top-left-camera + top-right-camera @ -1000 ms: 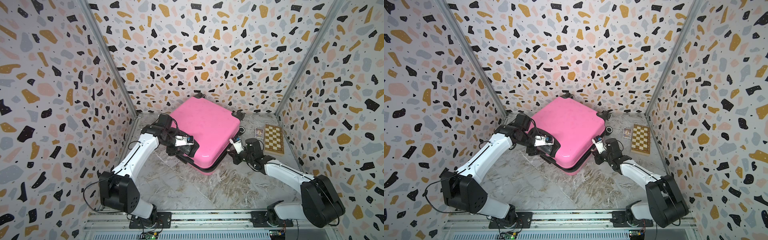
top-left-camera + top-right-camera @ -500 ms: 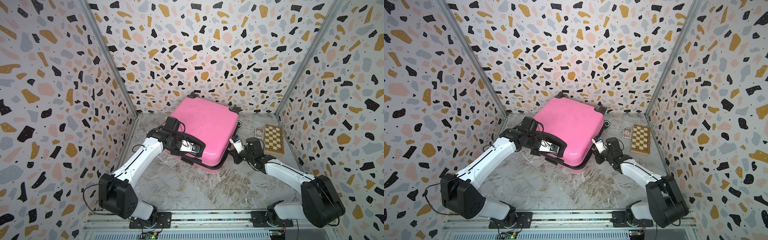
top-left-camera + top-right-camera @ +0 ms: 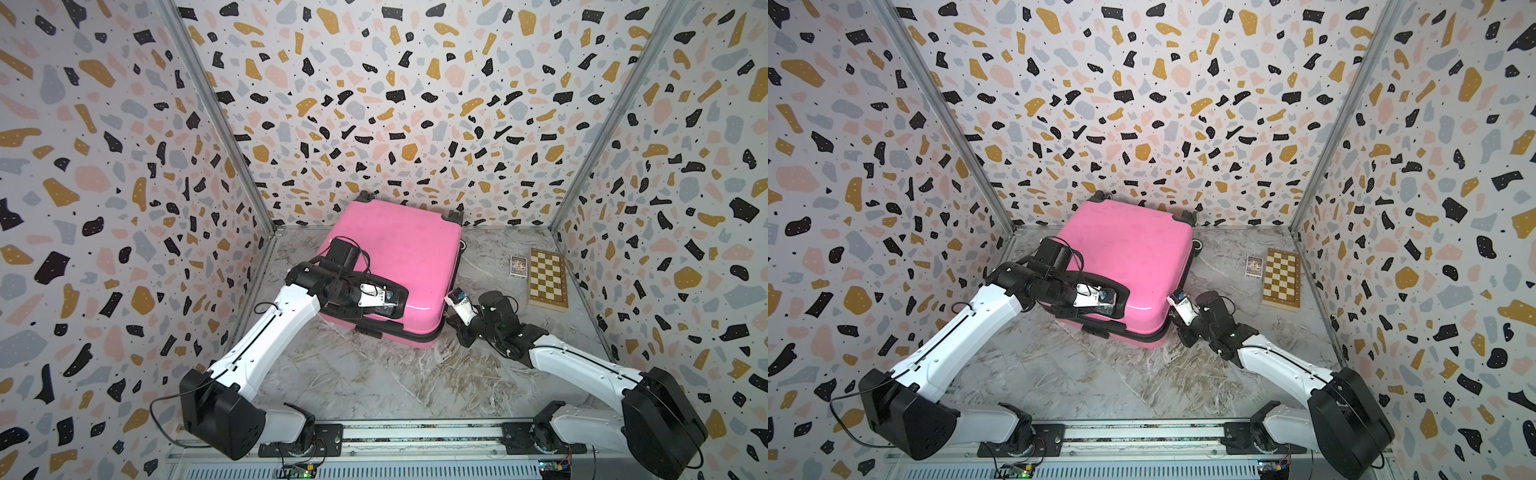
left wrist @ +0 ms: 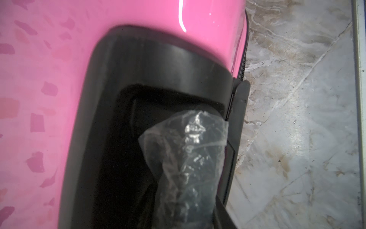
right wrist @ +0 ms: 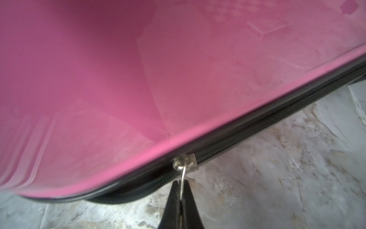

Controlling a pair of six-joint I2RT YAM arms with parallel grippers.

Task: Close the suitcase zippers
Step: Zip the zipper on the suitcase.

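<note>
- The suitcase (image 3: pixel 395 253), bright pink, lies flat with its lid down at 12 o'clock on the bench (image 3: pixel 374 382). It is close to the back wall, with its black wheels (image 3: pixel 455 217) on the far side.
- The zippers (image 5: pixel 267 121) run as a black band round the seam between the two shells. On one side of the metal slider (image 5: pixel 185 161) the teeth are meshed; on the other the band looks parted.
- That slider sits at the case's 4 o'clock corner, and its thin pull (image 5: pixel 182 179) sticks out from the seam.
- The right jaws are pressed together on the pull, pinching it. The right arm (image 3: pixel 577 368) comes in low from 4 o'clock.
- At the case's 7 o'clock edge there is a black recess (image 4: pixel 138 65), and in it a handle (image 4: pixel 186 158) wrapped in clear plastic.
- The left jaws sit right at that recess, over the handle; I can't tell whether they are spread or clamped. The left arm (image 3: pixel 266 340) reaches in from 7 o'clock.
- A chessboard box (image 3: pixel 547 278) lies at 2 o'clock, well apart from the case. A small card box (image 3: pixel 518 266) lies just beside it on the case's side.
</note>
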